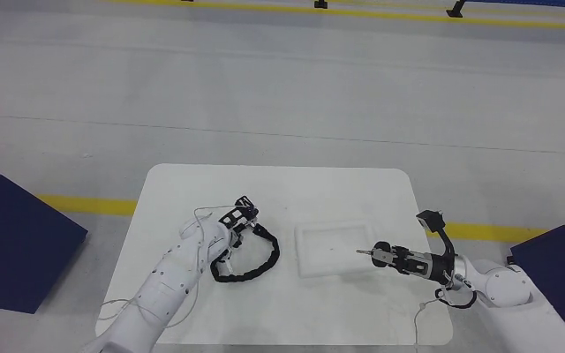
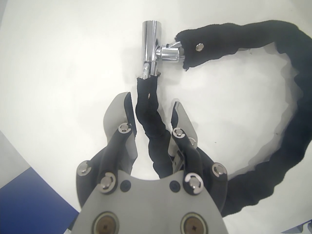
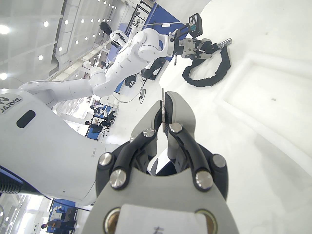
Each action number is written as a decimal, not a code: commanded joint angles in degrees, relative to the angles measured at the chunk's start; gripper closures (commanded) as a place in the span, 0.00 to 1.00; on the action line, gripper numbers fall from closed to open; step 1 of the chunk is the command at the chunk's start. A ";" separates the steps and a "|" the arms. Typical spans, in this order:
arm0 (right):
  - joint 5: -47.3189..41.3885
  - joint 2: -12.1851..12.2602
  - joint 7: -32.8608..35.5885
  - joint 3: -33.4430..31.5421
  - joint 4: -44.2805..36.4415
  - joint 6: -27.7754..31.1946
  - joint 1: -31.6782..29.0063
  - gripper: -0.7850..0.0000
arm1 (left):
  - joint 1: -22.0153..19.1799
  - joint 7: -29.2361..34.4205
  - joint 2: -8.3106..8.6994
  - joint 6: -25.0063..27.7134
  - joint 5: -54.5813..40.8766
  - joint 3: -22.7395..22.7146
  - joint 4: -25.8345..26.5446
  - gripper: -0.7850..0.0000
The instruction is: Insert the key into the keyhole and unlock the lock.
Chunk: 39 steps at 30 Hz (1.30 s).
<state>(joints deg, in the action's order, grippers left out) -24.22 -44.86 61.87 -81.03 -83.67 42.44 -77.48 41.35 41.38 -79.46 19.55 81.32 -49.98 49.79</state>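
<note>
- Top view: from above the arms, looking down on the whole tabletop (image 1: 177,190), with floor beyond at 12 o'clock.
- Left wrist view: right behind the left hand (image 2: 152,109), close over the chain lock (image 2: 243,37) toward 9 o'clock.
- Right wrist view: behind the right hand (image 3: 165,105) and its key (image 3: 162,94) at 3 o'clock, facing across the tabletop to the same chain lock and left hand, which all three views share.
</note>
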 commanded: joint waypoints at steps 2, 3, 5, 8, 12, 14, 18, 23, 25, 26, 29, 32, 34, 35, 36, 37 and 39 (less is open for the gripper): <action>0.00 0.00 0.00 0.00 0.00 0.00 0.00 1.00 | -1.31 -1.28 -0.67 -0.48 -0.21 0.81 -3.35 0.61; 0.00 0.00 0.00 0.00 0.00 0.00 0.00 1.00 | -1.72 -1.54 -0.90 -0.44 -0.41 1.05 -4.27 0.61; 0.00 0.00 0.00 0.00 0.00 0.00 0.00 1.00 | -2.46 -1.76 -1.34 -0.17 -0.78 1.55 -5.98 0.62; 0.00 0.00 0.00 0.00 0.00 0.00 0.00 1.00 | -3.50 -2.16 -1.92 0.24 -1.50 1.99 -8.15 0.82; 0.00 0.00 0.00 0.00 0.00 0.00 0.00 1.00 | -4.50 -3.43 -2.48 0.37 -1.48 2.57 -9.83 1.00; 0.00 0.00 0.00 0.00 0.00 0.00 0.00 1.00 | -4.59 -5.01 -2.54 0.12 -0.87 2.69 -9.75 1.00; 0.00 0.00 0.00 0.00 0.00 0.00 0.00 1.00 | -3.56 -9.05 -1.98 -1.05 2.37 2.63 -7.97 1.00; 0.00 0.00 0.00 0.00 0.00 0.00 0.00 1.00 | 0.57 -13.92 -0.32 -6.17 10.06 1.96 -1.64 1.00; 0.00 0.00 0.00 0.00 0.00 0.00 0.00 1.00 | 2.88 -15.40 0.57 -7.26 11.53 0.61 2.24 1.00; 0.00 0.00 0.00 0.00 0.00 0.00 0.00 1.00 | 4.10 -15.92 1.11 -8.43 13.87 0.17 4.48 1.00; 0.00 0.00 0.00 0.00 0.00 0.00 0.00 1.00 | 8.88 -17.33 2.72 -12.96 21.46 -1.25 12.31 1.00; 0.00 0.00 0.00 0.00 0.00 0.00 0.00 1.00 | 14.11 -18.11 4.29 -16.63 29.22 -3.07 20.28 1.00; 0.00 0.00 0.00 0.00 0.00 0.00 0.00 1.00 | 17.53 -18.58 5.18 -19.02 34.74 -4.09 25.18 1.00; 0.00 0.00 0.00 0.00 0.00 0.00 0.00 1.00 | 19.18 -18.87 5.57 -19.83 36.94 -4.61 27.27 1.00; 0.00 0.00 0.00 0.00 0.00 0.00 0.00 1.00 | 20.72 -19.15 5.91 -20.85 39.08 -5.14 29.32 1.00; 0.00 0.00 0.00 0.00 0.00 0.00 0.00 1.00 | 22.07 -19.82 6.22 -21.67 41.53 -5.48 31.30 1.00; 0.00 0.00 0.00 0.00 0.00 0.00 0.00 1.00 | 24.70 -20.77 6.78 -23.90 46.51 -6.18 34.58 1.00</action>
<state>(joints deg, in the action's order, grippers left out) -24.22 -44.86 61.87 -81.03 -83.67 42.44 -77.48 64.54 21.16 -72.94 -3.01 124.51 -55.84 82.45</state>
